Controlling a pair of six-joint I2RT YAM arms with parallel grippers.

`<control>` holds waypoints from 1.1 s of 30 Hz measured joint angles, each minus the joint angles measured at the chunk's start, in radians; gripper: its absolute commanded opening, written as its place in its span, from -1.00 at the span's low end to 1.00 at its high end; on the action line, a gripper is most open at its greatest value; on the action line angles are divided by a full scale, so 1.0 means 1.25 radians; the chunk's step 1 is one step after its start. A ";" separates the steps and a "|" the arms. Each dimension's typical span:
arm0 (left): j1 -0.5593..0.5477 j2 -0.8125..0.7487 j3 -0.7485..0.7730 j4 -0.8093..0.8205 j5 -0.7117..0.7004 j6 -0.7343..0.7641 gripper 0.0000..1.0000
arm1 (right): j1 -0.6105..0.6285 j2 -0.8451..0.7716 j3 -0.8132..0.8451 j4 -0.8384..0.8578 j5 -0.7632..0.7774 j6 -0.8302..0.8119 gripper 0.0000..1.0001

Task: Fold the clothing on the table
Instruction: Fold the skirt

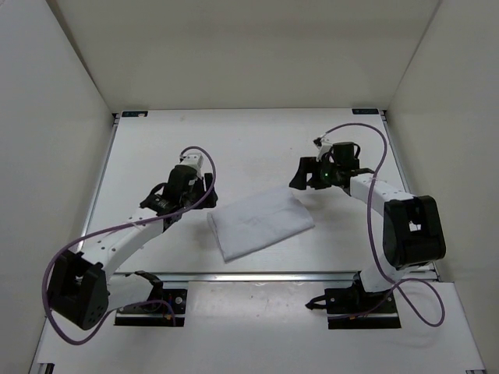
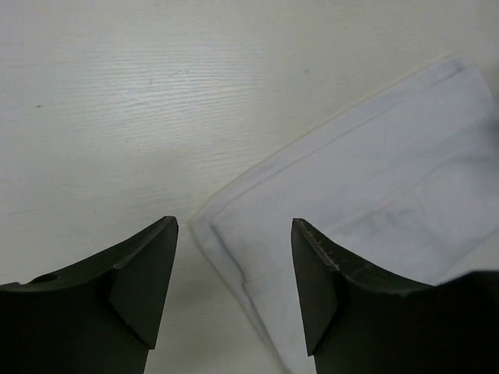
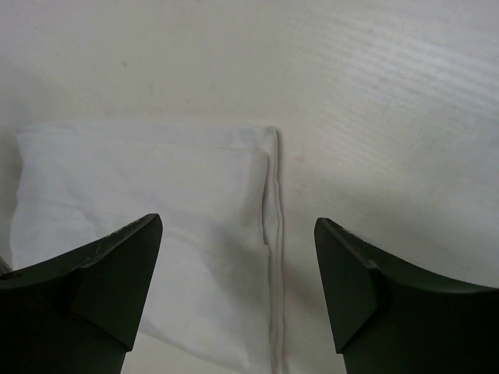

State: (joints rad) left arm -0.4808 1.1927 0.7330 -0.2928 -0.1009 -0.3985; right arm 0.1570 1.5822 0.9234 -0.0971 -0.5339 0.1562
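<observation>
The clothing [image 1: 260, 226] lies folded (layered hems show) by the near edge of the table [image 1: 234, 140], mid-width. Left gripper [image 2: 234, 226] and right gripper [image 3: 238, 224] gape empty over its corners. A further fold likely needs both corners pinched.

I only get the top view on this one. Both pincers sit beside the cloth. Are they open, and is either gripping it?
Observer: The left wrist view shows the left pincer open and gripping nothing. A corner of the cloth lies flat on the table beneath it.
Operator: And the right one?
Observer: The right pincer is open too. It is over the cloth's side edge and holds nothing.
Operator: Is the cloth folded?
Observer: Yes. In the right wrist view, the top layer's edge sits just inside the layer under it.
</observation>
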 measured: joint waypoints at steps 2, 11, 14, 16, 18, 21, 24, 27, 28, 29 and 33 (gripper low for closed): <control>-0.019 -0.020 0.000 0.001 0.013 -0.009 0.32 | 0.005 0.000 -0.013 -0.028 0.001 -0.009 0.49; -0.133 0.099 -0.006 -0.012 0.090 -0.040 0.28 | 0.009 0.041 -0.037 -0.143 0.029 -0.024 0.46; -0.134 0.111 -0.024 -0.026 0.092 -0.051 0.22 | 0.023 0.048 -0.037 -0.141 0.026 -0.023 0.23; -0.129 0.111 -0.032 -0.038 0.091 -0.059 0.17 | 0.030 0.060 -0.033 -0.140 0.023 -0.021 0.02; -0.127 0.114 -0.033 -0.046 0.089 -0.063 0.14 | 0.034 0.075 -0.025 -0.142 0.019 -0.017 -0.13; -0.127 0.122 -0.033 -0.052 0.090 -0.071 0.00 | 0.039 0.102 -0.005 -0.147 0.017 -0.011 -0.28; -0.126 0.136 -0.042 -0.052 0.090 -0.079 -0.22 | 0.045 0.117 0.007 -0.151 0.021 -0.003 -0.57; -0.124 0.142 -0.054 -0.053 0.090 -0.082 -0.60 | 0.050 0.130 0.013 -0.154 0.031 -0.001 -0.99; -0.122 0.144 -0.057 -0.053 0.090 -0.083 -0.77 | 0.051 0.133 0.014 -0.156 0.031 0.000 -0.98; -0.121 0.150 -0.057 -0.052 0.091 -0.083 -0.83 | 0.051 0.135 0.018 -0.159 0.033 0.002 -1.00; -0.117 0.189 -0.035 -0.046 0.100 -0.078 -1.00 | 0.050 0.148 0.040 -0.186 0.036 0.003 -1.00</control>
State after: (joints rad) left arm -0.6277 1.4288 0.6891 -0.3508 0.0246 -0.4961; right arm 0.2195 1.7668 0.9730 -0.3298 -0.4892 0.1604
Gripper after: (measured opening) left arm 0.020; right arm 0.026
